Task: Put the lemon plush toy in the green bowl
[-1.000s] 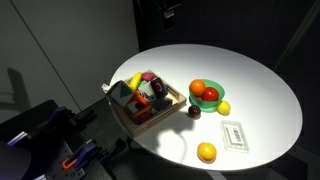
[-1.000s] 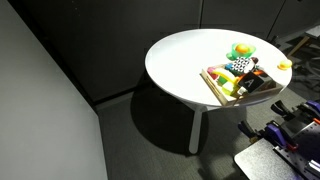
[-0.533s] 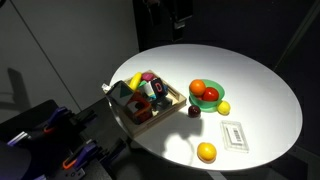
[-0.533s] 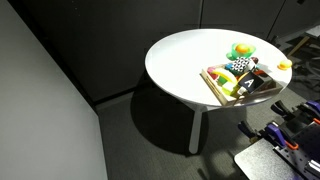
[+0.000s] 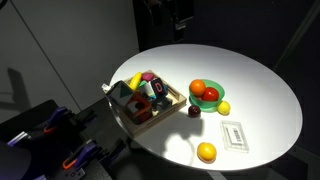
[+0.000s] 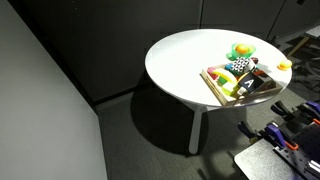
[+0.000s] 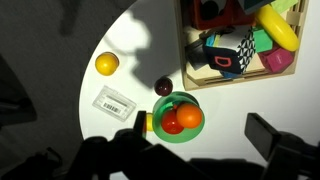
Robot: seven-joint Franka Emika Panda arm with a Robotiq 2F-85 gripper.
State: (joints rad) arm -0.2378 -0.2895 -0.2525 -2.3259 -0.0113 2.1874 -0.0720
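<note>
Exterior views: both raised, distant, looking down at the table point(image 5: 255, 80).
Wrist view: overhead, straight down.
Shared: table, tray point(image 5: 165, 110), green bowl point(image 5: 208, 104).

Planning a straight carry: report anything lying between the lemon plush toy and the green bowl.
Nothing lies directly between the lemon plush toy and the green bowl. A small dark fruit and a label card flank that line closely. The bowl already holds two fruit toys.

I see smooth matt white table point(image 5: 255, 85), wooden tray point(image 7: 240, 80), plastic-looking green bowl point(image 7: 178, 138), soft matt lemon point(image 7: 107, 64), paper label point(image 7: 117, 100).
</note>
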